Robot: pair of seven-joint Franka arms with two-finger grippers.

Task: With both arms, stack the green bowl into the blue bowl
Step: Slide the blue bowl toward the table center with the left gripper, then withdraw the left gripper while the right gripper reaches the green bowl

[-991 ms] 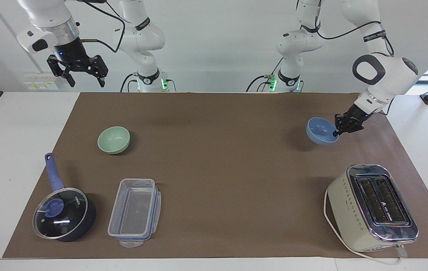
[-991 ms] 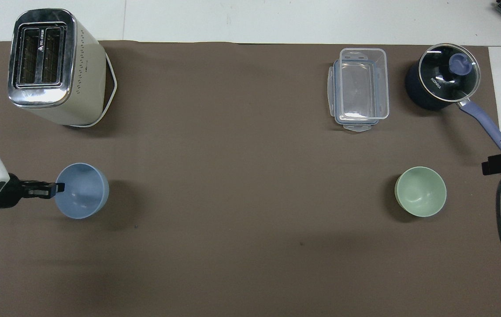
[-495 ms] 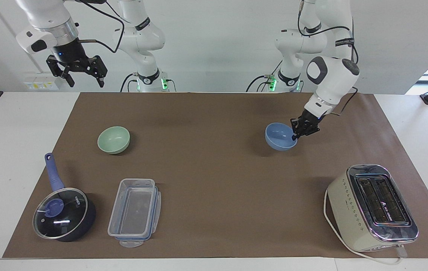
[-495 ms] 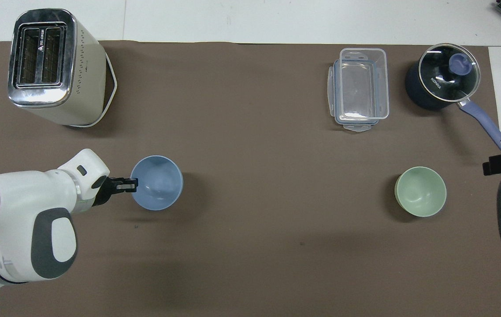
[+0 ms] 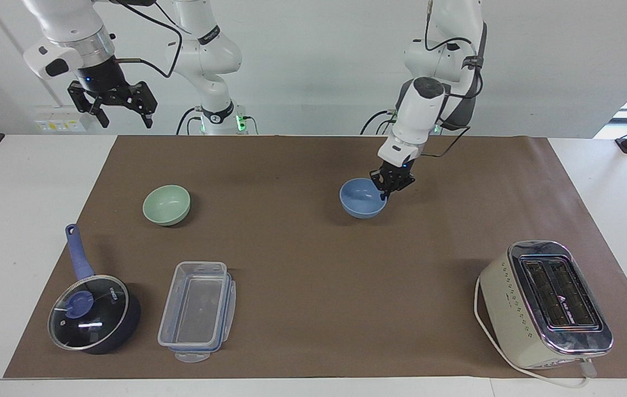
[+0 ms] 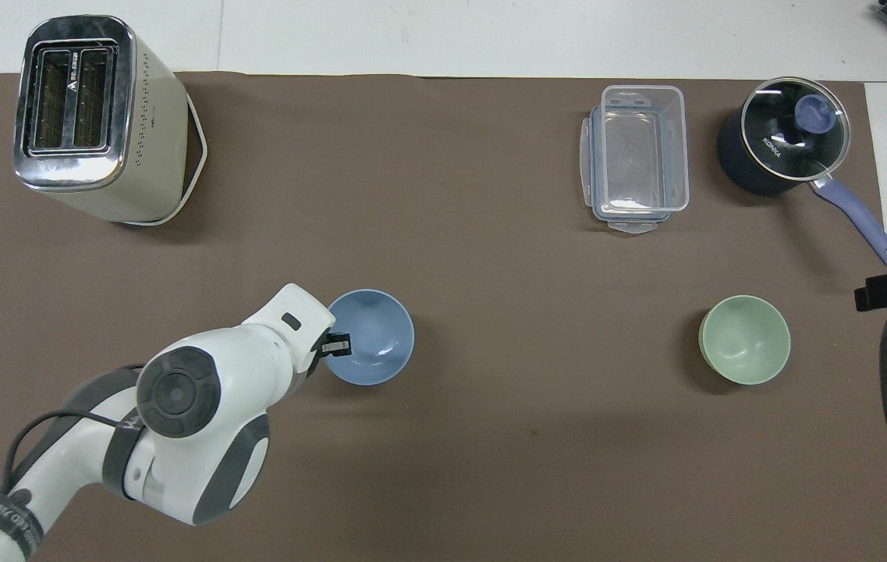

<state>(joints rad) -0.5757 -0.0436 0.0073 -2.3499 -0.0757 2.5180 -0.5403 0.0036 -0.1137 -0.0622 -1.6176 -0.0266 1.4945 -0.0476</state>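
The left gripper (image 5: 387, 191) is clamped on the rim of the blue bowl (image 5: 362, 199), on the side toward the left arm's end of the table; in the overhead view the wrist covers most of the fingers. Whether the bowl rests on the brown mat (image 5: 313, 264) or is slightly raised cannot be determined. The green bowl (image 5: 166, 204) stands well apart from the blue bowl, toward the right arm's end. The right gripper (image 5: 120, 107) waits raised, jaws spread, holding nothing; only its edge enters the overhead view.
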